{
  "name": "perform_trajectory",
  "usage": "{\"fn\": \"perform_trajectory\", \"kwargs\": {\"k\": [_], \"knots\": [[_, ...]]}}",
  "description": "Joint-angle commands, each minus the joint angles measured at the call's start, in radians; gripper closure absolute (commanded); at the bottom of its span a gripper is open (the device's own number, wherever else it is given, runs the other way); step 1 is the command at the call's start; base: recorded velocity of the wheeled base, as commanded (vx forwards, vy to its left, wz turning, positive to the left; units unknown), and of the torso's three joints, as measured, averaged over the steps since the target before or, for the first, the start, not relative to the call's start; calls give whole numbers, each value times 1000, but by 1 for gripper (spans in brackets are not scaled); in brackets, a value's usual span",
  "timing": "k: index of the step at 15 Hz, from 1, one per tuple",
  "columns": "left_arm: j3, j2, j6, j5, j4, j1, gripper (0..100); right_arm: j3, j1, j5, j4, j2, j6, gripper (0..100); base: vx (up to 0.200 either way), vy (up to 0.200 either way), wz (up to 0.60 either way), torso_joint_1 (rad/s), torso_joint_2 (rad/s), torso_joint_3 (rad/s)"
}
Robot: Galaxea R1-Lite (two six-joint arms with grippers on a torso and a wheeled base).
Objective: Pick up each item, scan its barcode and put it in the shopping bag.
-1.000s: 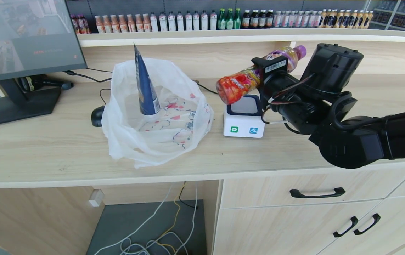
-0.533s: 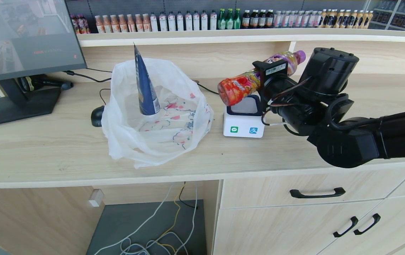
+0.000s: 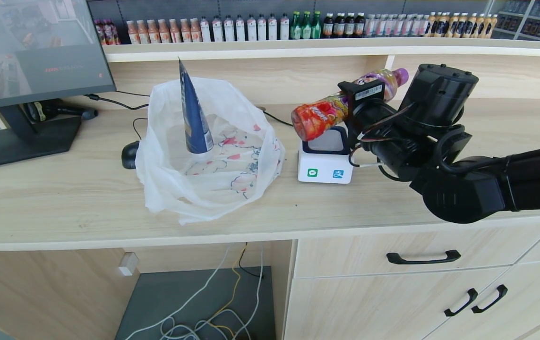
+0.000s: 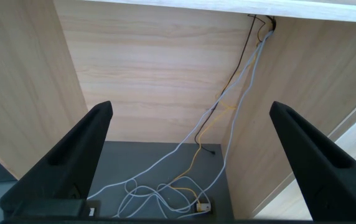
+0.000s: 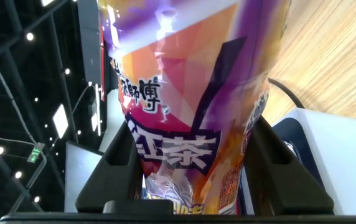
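Leftward, a mouse (image 3: 129,154) sits beside the white shopping bag (image 3: 166,179) at frame centre, a blue tube (image 3: 194,118) upright inside. Right of centre, the right gripper (image 3: 362,101) clamps a bottle (image 3: 317,115), its printed label orange and purple, tilted above the white scanner (image 3: 325,165). The left gripper (image 4: 190,112) has its jaws wide apart over cables (image 4: 165,186).

Shop checkout. Rows of bottled drinks (image 3: 298,26) on rear shelving; monitor (image 3: 33,47) at the tabletop's (image 3: 62,203) left edge; white scanner (image 3: 325,170) mid-tabletop, just beside a plastic shopping bag (image 3: 166,179).
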Motion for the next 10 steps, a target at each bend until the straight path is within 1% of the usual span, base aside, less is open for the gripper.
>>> {"fn": "perform_trajectory", "kwargs": {"k": [1,8,10], "knots": [[0,0,0,0,0,1,0,1,0,0,0,-2,0,100,0,0,0,0,0,0],[0,0,0,0,0,1,0,-1,1,3,1,-45,-5,100,0,0,0,0,0,0],[0,0,0,0,0,1,0,4,4,2,3,-94,-37,100,0,0,0,0,0,0]]}}
